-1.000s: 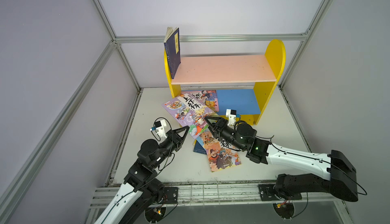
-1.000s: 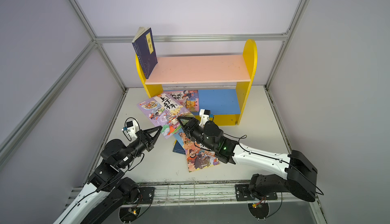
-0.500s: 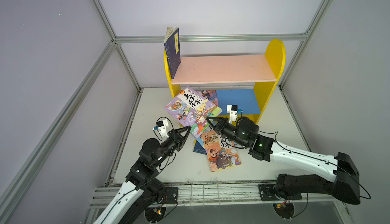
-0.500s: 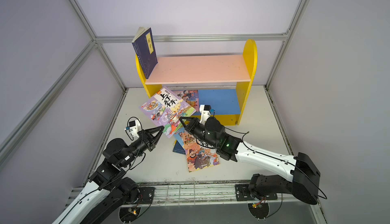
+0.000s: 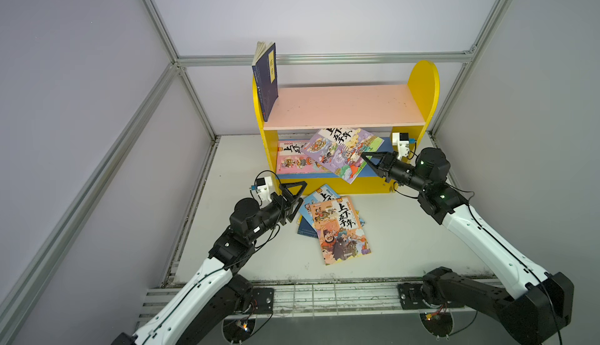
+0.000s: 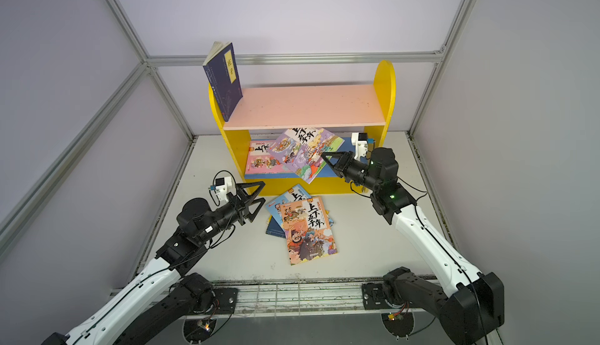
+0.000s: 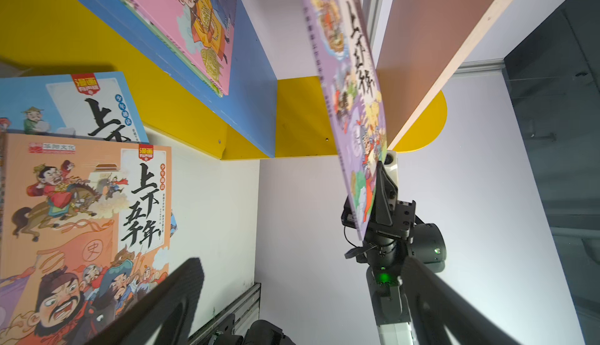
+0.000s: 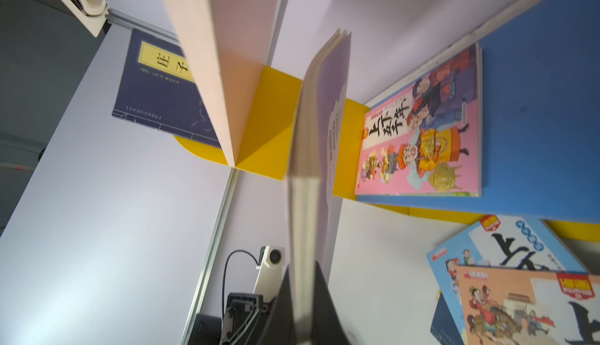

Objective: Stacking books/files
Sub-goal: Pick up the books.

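1. Right wrist view: right gripper (image 8: pixel 303 275) clamped on a corner of the thin purple cartoon-cover book (image 8: pixel 319 151), seen edge-on w/ a finger each side.
2. In both top views that purple book hangs tilted in the air at the front of the yellow-sided shelf unit (image 5: pixel 422 80). It's below the pink upper board (image 5: pixel 344 106) and partly over the blue lower shelf (image 5: pixel 386 147).
3. Left wrist view shows a gap btwn purple book and pink board, and btwn it and the shelf below, so no contact.
4. Pink cartoon-cover book (image 5: pixel 292 161) lies flat on the blue shelf, at its left end.
5. Navy book w/ yellow title strip (image 5: pixel 266 80) stands upright on the pink board, against the left yellow side.
6. On the white tabletop (image 5: pixel 406 229), in front of the unit, is a small pile. Orange cartoon-cover book (image 5: pixel 339 229) is on top, light blue cartoon-cover book (image 5: pixel 313 199) under it, and a dark navy book (image 5: pixel 305 229) peeks out at the bottom.
7. Left gripper (image 5: pixel 302 194): jaws wide apart, holding nothing, hovering well above the tabletop, left of the pile.
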`<state>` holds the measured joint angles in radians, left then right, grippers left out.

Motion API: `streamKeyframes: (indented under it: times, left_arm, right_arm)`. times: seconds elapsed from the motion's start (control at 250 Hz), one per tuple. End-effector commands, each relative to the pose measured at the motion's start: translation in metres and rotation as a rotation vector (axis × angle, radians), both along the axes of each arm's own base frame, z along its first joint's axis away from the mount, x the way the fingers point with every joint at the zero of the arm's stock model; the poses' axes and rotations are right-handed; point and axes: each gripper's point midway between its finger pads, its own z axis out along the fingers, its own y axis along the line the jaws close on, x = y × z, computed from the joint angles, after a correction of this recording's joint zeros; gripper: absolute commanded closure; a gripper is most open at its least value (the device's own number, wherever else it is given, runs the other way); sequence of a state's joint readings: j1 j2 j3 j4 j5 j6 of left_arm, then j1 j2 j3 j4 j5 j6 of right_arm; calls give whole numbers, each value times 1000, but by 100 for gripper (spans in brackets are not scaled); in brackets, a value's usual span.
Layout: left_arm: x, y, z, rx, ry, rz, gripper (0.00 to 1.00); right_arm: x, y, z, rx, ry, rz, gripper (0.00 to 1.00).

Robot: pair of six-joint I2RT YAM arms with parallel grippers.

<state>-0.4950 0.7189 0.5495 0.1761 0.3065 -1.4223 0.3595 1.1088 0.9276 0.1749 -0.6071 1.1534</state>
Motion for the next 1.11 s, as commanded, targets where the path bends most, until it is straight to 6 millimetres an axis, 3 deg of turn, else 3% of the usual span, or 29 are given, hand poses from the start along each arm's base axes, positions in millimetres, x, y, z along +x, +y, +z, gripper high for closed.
streamKeyframes:
  times: [0.0,0.112,0.424,0.704,1.004,1.104]
  left_arm:
    - [-1,-5,48,-84,-157,-31,0]
    - [4,-8,53,-116,-169,-31,0]
    - [12,-10,40,-147,-125,-17,2]
    - [24,-8,41,-195,-121,25,5]
    - [34,-15,47,-228,-131,23,21]
    - [36,-15,45,-233,-124,30,37]
  right_arm:
    - [-27,16,14,67,-23,197,100]
    - [-32,18,16,103,-17,229,100]
    - [-32,13,34,171,-35,216,100]
    - [-35,15,35,219,-17,245,100]
    - [-39,16,29,232,9,266,100]
    - [-35,19,20,229,37,272,100]
